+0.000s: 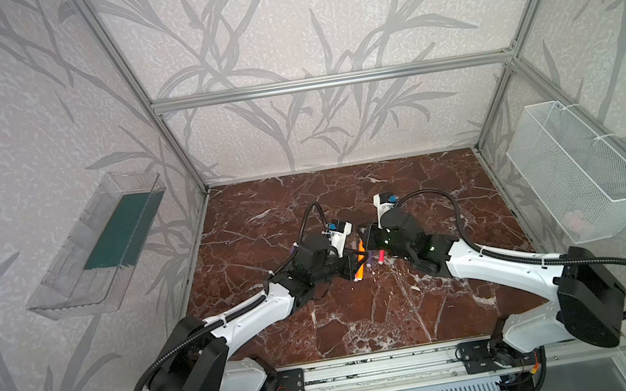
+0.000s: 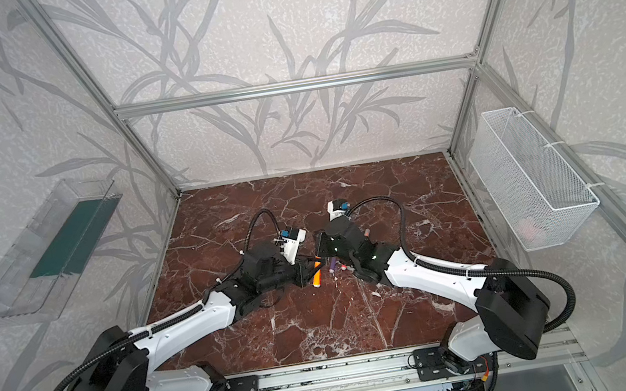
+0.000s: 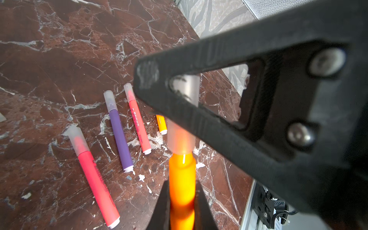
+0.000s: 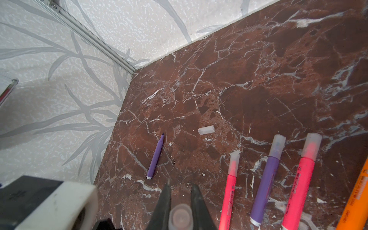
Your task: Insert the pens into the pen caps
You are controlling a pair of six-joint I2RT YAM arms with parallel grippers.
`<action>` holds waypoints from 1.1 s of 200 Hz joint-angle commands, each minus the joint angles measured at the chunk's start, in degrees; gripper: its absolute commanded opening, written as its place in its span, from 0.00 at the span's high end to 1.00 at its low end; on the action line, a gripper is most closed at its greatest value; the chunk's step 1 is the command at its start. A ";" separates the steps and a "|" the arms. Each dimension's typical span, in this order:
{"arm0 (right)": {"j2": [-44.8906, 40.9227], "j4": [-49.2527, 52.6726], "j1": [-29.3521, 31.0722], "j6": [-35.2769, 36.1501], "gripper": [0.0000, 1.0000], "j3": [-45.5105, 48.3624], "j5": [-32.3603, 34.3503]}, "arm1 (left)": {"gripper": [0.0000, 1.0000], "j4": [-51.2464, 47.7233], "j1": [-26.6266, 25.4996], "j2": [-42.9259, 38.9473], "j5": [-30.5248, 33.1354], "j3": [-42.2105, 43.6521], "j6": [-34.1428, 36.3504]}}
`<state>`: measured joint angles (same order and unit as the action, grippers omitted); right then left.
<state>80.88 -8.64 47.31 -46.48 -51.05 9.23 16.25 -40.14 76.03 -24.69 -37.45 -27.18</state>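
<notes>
My left gripper [image 3: 182, 183] is shut on an orange pen [image 3: 182, 175], held off the marble. A translucent pen cap [image 3: 180, 137] sits over its tip. My right gripper [image 4: 181, 184] is shut on that cap [image 4: 180, 217]; one of its black fingers [image 3: 219, 123] crosses the cap in the left wrist view. In both top views the two grippers [image 1: 356, 259] [image 1: 364, 239] meet at mid-table over the orange pen [image 2: 316, 273]. An uncapped purple pen [image 4: 155, 158] and a loose cap [image 4: 206, 129] lie apart on the table.
Capped pens lie side by side on the marble: a pink-red one [image 3: 95, 179], a purple one [image 3: 119, 135] and another pink-red one [image 3: 138, 121]. A second orange pen [image 3: 161, 124] is partly hidden. A clear tray [image 1: 96, 245] and a wire basket [image 1: 580, 169] hang on the side walls.
</notes>
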 commanded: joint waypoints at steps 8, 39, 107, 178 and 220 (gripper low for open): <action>0.16 -7.37 0.05 3.26 1.00 4.04 -4.80 | 1.00 -0.68 1.13 -2.03 -0.98 -1.28 -0.37; -1.46 -10.10 -0.22 5.31 1.00 7.89 -6.20 | 1.00 -1.22 1.95 -2.29 -1.86 -1.66 -0.42; -5.15 -28.00 -4.86 2.18 1.00 18.83 -18.20 | 1.00 4.95 4.44 -4.39 -6.41 0.30 -4.98; -5.66 -19.34 0.34 -2.48 1.00 13.98 -11.87 | 1.00 -1.16 2.50 -5.98 1.31 -2.71 -3.25; -5.26 -6.74 3.47 -1.70 1.00 7.82 -7.29 | 1.00 -11.01 1.52 -4.62 14.48 -6.59 2.21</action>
<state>75.70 -27.22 47.16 -48.18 -40.34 3.29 8.71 -39.55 71.33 -26.06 -39.55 -28.45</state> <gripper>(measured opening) 0.163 0.145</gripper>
